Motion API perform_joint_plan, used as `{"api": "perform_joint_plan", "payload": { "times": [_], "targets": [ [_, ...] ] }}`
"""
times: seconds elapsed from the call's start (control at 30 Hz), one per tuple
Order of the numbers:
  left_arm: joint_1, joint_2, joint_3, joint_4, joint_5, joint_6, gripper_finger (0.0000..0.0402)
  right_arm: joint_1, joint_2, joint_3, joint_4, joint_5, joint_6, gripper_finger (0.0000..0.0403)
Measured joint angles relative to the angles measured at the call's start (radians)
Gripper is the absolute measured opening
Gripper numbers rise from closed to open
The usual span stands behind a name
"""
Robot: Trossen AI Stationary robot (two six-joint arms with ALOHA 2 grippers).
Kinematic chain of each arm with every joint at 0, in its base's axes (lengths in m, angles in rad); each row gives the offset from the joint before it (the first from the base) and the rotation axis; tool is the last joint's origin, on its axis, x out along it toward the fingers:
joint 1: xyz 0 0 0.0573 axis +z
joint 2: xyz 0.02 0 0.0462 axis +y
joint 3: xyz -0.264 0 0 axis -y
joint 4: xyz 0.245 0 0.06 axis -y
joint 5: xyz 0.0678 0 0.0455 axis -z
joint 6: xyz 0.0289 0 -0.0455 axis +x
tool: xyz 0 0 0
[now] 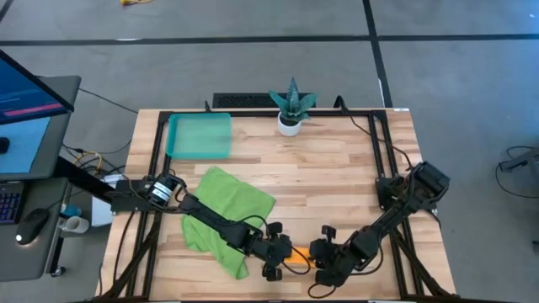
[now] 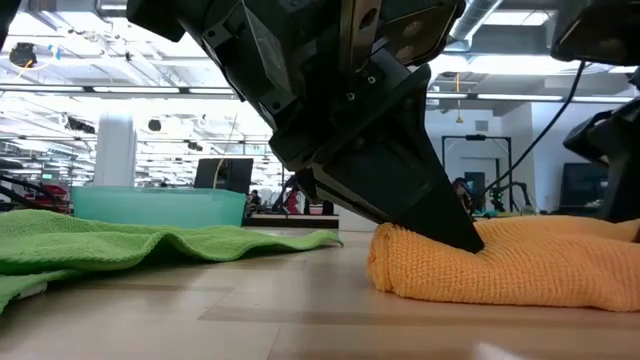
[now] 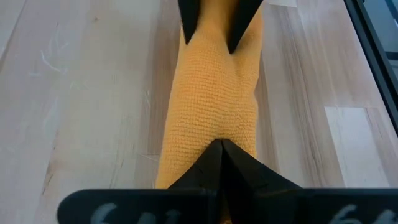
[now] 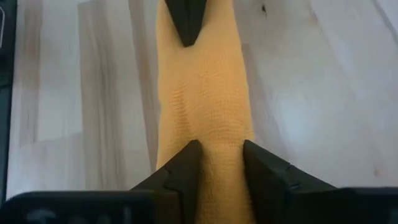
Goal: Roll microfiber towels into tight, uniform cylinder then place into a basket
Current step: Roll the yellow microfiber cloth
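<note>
Orange towel (image 2: 510,265): nearest the low camera we see it rolled into a long, plump tube on the near table edge.
Left gripper (image 3: 221,144): fingers pressed together, tips pinching one end, we judge to pin the roll.
Right gripper (image 4: 221,152): fingers spread, straddling the other end without yet clamping it.
Green towel (image 1: 227,215): spread loose and rumpled under the left arm, unrolled.
Basket (image 1: 200,135): at the far left corner, well apart, nothing in it.
</note>
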Motion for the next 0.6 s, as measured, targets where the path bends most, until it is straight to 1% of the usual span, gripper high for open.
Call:
{"api": "perform_joint_plan", "payload": {
  "times": [0.17,0.33,0.43,0.6],
  "targets": [
    [0.0,0.0,0.0,0.0,0.0,0.0,0.0,-0.001,0.005,0.001,-0.011,-0.005,0.001,0.0119],
    [0.0,0.0,0.0,-0.001,0.0,0.0,0.0,-0.001,-0.008,0.0,-0.022,-0.018,-0.007,0.0121],
    [0.0,0.0,0.0,-0.002,-0.001,0.0,0.0,-0.001,-0.05,-0.003,-0.053,-0.036,-0.025,0.0124],
    [0.0,0.0,0.0,-0.007,-0.003,-0.001,0.0,0.001,-0.168,-0.005,-0.125,-0.031,-0.056,0.0125]
  ]
}}
